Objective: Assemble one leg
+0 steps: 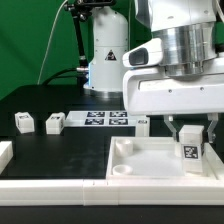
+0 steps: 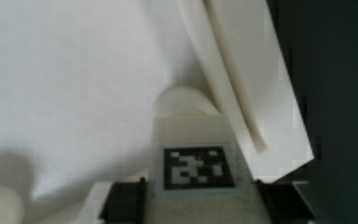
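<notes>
My gripper (image 1: 190,132) is shut on a leg (image 1: 189,148), a small white block with a black-and-white tag, and holds it upright over the right corner of the large white panel (image 1: 140,160) in the exterior view. In the wrist view the same leg (image 2: 197,150) sits between my dark fingers (image 2: 130,200), its far end at a round corner socket (image 2: 190,98) beside the panel's raised rim (image 2: 247,80). Three more legs lie on the black table: two at the exterior view's left (image 1: 22,122) (image 1: 53,123), and one behind the panel (image 1: 143,124).
The marker board (image 1: 100,119) lies on the table behind the panel. A white rail (image 1: 60,187) runs along the front edge, and a white part (image 1: 4,152) sits at the exterior view's far left. The arm's base (image 1: 105,60) stands at the back before a green curtain.
</notes>
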### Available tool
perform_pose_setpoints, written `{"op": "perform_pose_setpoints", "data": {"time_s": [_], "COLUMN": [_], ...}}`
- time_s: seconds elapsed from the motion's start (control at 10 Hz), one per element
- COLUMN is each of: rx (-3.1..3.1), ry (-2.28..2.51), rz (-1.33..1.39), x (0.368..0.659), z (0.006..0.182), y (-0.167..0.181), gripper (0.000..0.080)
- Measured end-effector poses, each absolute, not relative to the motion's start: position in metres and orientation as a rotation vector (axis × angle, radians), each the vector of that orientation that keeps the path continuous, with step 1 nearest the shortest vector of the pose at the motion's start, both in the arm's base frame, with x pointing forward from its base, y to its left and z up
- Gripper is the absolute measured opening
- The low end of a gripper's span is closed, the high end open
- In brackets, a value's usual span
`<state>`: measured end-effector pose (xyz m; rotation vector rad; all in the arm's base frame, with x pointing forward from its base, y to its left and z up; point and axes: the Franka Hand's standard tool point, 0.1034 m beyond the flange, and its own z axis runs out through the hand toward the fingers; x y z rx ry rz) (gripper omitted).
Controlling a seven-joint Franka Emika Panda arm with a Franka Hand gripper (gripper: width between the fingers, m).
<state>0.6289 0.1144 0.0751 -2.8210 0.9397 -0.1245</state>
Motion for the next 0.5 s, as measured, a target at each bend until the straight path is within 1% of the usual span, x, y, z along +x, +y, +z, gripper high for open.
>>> {"op": "perform_pose_setpoints", "data": {"time_s": [0.2,0.5], "rx": [-2.684,-2.596], "ry": [1.291,1.443], "rz": [-0.099,-0.084], "x": [0.6280,0.6284], "z": [0.0741,0.0743], "y": [0.1196,0.1201], "gripper": [0.0290,0.0290]}}
